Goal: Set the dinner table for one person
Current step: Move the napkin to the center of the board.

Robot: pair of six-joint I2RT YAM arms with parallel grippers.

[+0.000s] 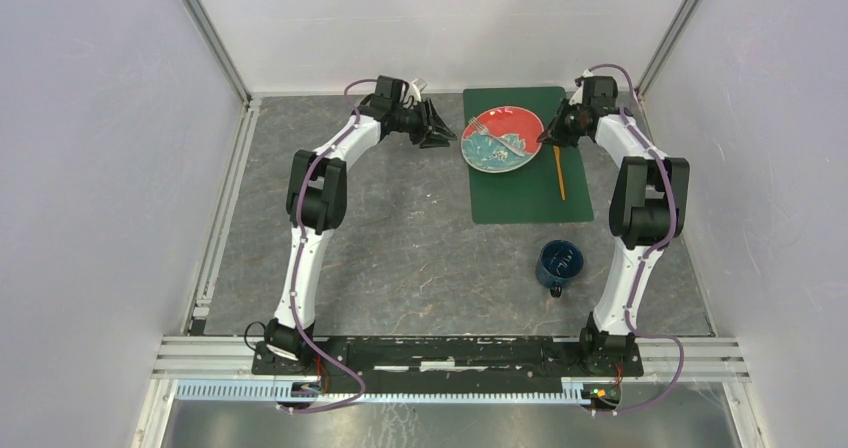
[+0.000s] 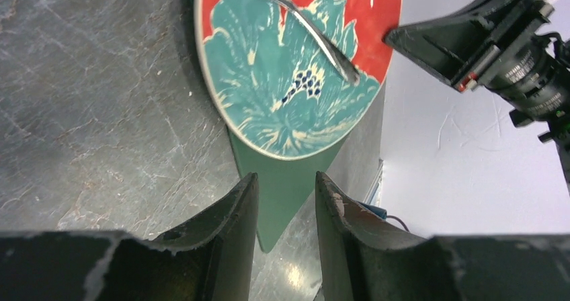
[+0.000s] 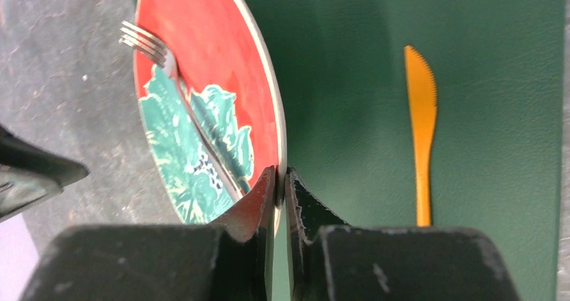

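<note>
Dinner table (image 1: 400,258) spans workspace beneath both arms. Right gripper (image 3: 279,180) pinching rim of red-and-teal plate (image 3: 215,66) on green placemat (image 3: 349,79), fork (image 3: 149,47) lying on plate. Left gripper (image 2: 286,179) spread, empty, near opposite rim. Orange knife (image 3: 422,126) on placemat; blue mug (image 1: 559,264) on table near placemat

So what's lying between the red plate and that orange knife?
Only bare green placemat, clearest in the right wrist view; the plate and knife sit apart.

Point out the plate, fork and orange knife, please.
plate (image 1: 515,120), top view, red part of its face.
fork (image 3: 144,44), right wrist view, its tines.
orange knife (image 3: 421,136), right wrist view, middle of its length.
</note>
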